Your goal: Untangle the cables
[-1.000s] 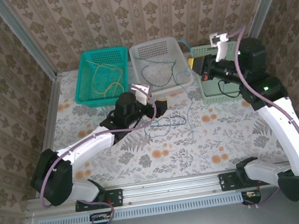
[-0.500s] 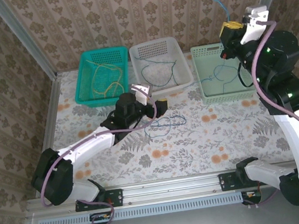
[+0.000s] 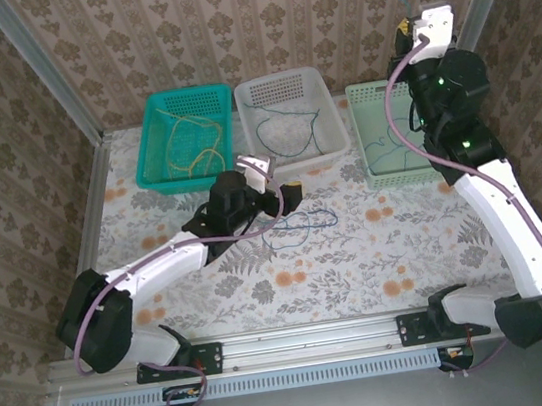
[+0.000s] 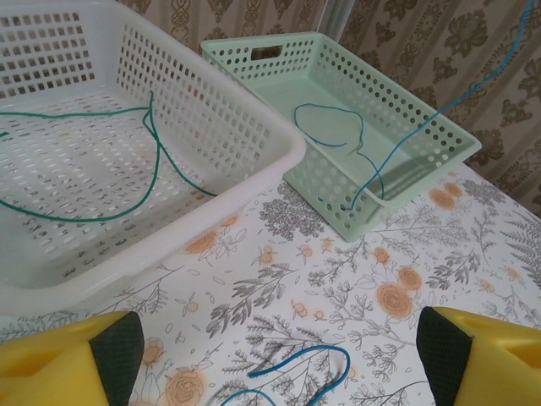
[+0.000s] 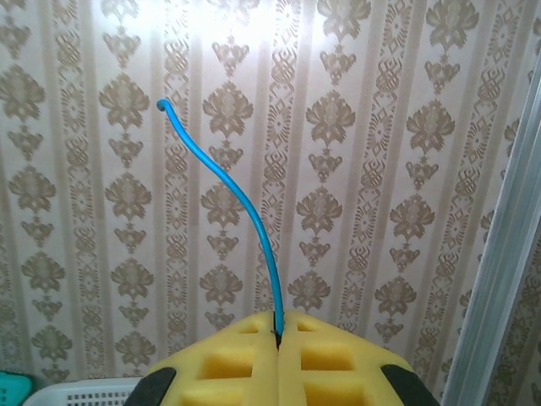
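Right end effector (image 5: 279,340) pinching blue cable (image 5: 267,271)

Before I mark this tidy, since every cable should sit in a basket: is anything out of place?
Yes. A blue cable, pinched in the shut right end effector held high, trails down into the mint basket. A blue loop lies on the table, outside the baskets.

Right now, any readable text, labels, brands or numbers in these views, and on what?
No readable text in any view.
The teal basket, white basket and pale green basket carry no labels.
The wallpaper and tablecloth show only ornamental and floral patterns, no letters.
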You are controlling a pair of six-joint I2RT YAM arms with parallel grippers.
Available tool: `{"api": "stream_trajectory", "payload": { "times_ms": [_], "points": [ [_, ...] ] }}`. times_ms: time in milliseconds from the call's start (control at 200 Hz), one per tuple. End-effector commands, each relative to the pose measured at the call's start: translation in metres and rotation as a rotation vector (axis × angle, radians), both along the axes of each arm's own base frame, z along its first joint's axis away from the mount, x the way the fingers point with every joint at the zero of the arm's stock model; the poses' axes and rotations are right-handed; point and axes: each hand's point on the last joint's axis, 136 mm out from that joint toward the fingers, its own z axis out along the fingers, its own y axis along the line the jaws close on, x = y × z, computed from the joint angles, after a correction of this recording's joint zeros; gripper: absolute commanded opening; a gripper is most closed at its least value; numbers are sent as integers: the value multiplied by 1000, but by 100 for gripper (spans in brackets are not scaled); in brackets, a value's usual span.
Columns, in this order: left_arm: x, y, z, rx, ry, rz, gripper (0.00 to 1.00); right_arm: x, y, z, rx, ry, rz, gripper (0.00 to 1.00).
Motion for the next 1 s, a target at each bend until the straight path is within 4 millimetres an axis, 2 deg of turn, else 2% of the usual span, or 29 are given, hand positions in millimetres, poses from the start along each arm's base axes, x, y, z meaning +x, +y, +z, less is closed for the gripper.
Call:
{"api": "stream_trajectory", "payload": {
  "times_ms": [0, 175, 365, 500, 620, 770, 870, 995],
  "points": [
    [-2, 10, 10, -10, -26, 34, 88, -36, -19, 63, 79, -220, -43, 0],
    [-1, 12, 6, -15, -14, 33, 88, -40, -25, 80, 124, -240, -45, 0],
    [-3, 14, 4, -18, -9, 40, 88, -56, -28, 96, 170, -313, -18, 0],
    [-3, 16, 3, -15, -8, 45, 88, -43, -28, 89, 119, -261, -43, 0],
    [-3, 16, 3, -16, -7, 46, 88, -22, -29, 61, 96, -181, -65, 0],
    [-4, 17, 1, -10, -5, 46, 88, 14, -30, 7, 102, -36, -78, 0],
    [-4, 18, 0, -1, -3, 47, 88, 38, -23, -32, 95, 52, -45, 0],
    [-4, 20, 0, 1, -3, 49, 88, 64, -20, -69, 91, 154, -41, 0]
  ]
}}
